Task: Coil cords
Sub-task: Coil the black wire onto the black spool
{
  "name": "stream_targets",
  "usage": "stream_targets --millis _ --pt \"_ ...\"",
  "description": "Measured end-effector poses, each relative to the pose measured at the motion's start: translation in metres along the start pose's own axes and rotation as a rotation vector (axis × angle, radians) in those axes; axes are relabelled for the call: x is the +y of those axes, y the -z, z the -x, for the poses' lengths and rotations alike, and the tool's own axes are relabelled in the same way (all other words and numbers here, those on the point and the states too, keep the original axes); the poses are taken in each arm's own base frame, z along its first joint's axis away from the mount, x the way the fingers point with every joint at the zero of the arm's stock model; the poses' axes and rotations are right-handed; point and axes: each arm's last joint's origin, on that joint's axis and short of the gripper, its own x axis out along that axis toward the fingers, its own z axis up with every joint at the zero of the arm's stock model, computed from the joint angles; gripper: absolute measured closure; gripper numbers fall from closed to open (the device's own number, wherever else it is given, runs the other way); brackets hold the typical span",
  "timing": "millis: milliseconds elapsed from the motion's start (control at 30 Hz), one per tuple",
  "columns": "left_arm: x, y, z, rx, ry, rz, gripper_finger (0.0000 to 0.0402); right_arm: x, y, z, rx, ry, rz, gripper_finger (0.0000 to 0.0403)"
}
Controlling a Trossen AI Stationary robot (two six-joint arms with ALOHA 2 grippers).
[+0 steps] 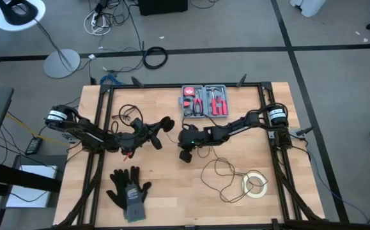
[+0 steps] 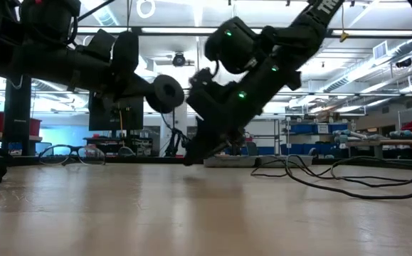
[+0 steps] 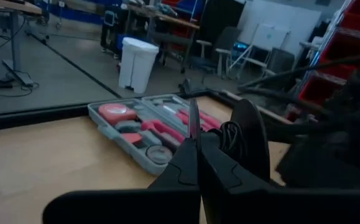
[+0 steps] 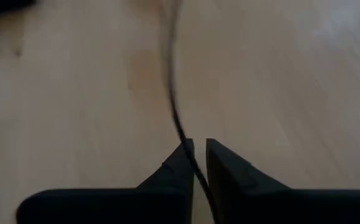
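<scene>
1. high view: i see the thin black wire cord [image 1: 226, 176] lying in loose loops on the light wooden table top [image 1: 172, 191], just beside the white tape roll [image 1: 255, 184], running up toward my right gripper [image 1: 185, 155] near the table's middle. my left gripper [image 1: 161, 132] sits close by to its left, holding the cord's small round black puck-like disc [image 1: 167, 121]. also on the table are a pair of black work gloves [image 1: 128, 189] and a grey open tool case with red-handled tools [image 1: 205, 101].

2. low view: the disc [image 2: 168, 94] is raised off the table; the right gripper [image 2: 191, 158] is tipped down, nearly at the wood. loose cord [image 2: 334, 178] trails across the surface.

3. left wrist view: the left fingers [image 3: 186, 168] are pressed together, pinching the disc [image 3: 249, 140] or the wire at it.

4. right wrist view: the right fingers [image 4: 180, 163] stand slightly apart with the wire [image 4: 173, 93] running through the narrow gap, not firmly clamped.

5. risk, as i judge it: with so loose a hold the wire could slip out on my next pull, or the slack loops could snag the tape roll and drag it.

6. writing: white letters show on the right arm in the low view, too cut off to read.
</scene>
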Motion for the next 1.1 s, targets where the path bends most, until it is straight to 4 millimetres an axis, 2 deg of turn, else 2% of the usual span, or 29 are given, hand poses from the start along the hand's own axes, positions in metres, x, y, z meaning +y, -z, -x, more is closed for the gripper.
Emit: stream_targets --millis 133,233,567,700,867,1100 --pt "0.000 0.000 0.000 0.001 -0.001 -0.002 0.0401 -0.006 0.021 0.002 0.004 0.008 -0.067 0.0355" --pt "0.001 0.000 0.000 0.002 0.001 -0.006 0.0401 -0.010 0.034 0.012 -0.036 -0.010 -0.110 0.0355" --pt "0.006 0.004 0.004 0.012 -0.003 0.009 0.0401 -0.034 0.066 0.086 -0.167 0.049 -0.181 0.0363" --pt "0.005 0.001 0.004 -0.006 0.005 0.016 0.0401 -0.038 0.064 0.103 -0.335 0.040 -0.221 0.0362" --pt "0.004 -0.001 0.004 -0.020 0.017 0.022 0.0401 -0.033 0.054 0.099 -0.511 -0.011 -0.186 0.0360" --pt "0.004 -0.001 0.004 -0.016 0.030 0.021 0.0401 -0.018 0.041 0.058 -0.569 -0.013 -0.070 0.0349"
